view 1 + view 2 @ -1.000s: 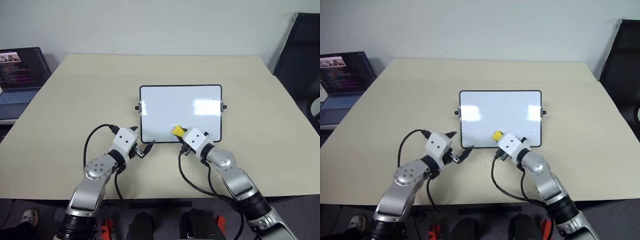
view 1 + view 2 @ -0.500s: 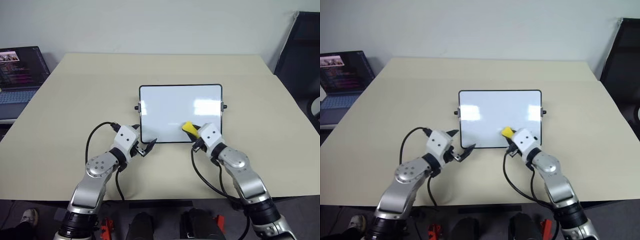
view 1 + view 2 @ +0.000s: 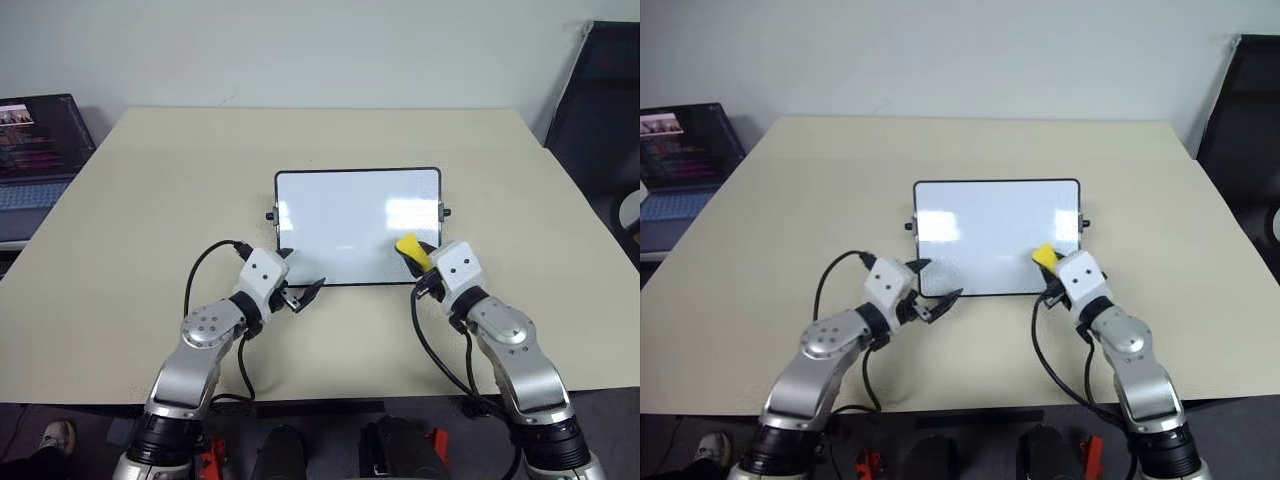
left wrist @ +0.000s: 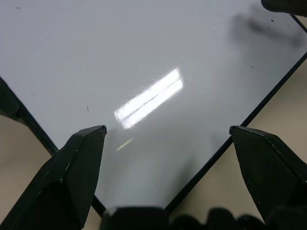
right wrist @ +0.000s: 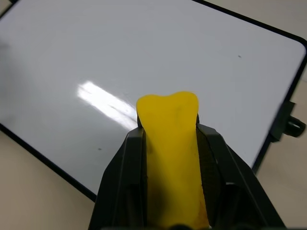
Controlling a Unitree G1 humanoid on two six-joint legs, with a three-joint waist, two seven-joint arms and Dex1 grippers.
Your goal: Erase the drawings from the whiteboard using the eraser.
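- The eraser (image 3: pixel 408 247) is clamped between the two black fingers of the right gripper (image 5: pixel 169 143), its yellow end sticking out past the fingertips.
- It is seen over the near right part of the whiteboard (image 3: pixel 340 215); whether it touches the surface cannot be told.
- The whiteboard is laid flat near the middle of the table (image 3: pixel 130 210), long sides running left to right, with small black knobs on both short sides.
- No clear drawings can be made out on the board; a faint dark smudge (image 4: pixel 249 26) is seen in the left wrist view, along with bright reflections.
- The left gripper (image 3: pixel 297 295) is held at the near left corner of the board, its fingers spread wide with nothing between them.
- A laptop (image 3: pixel 35 150) with a lit screen is seen past the far left edge of the table.
- A dark chair (image 3: pixel 600 100) stands off the far right side.
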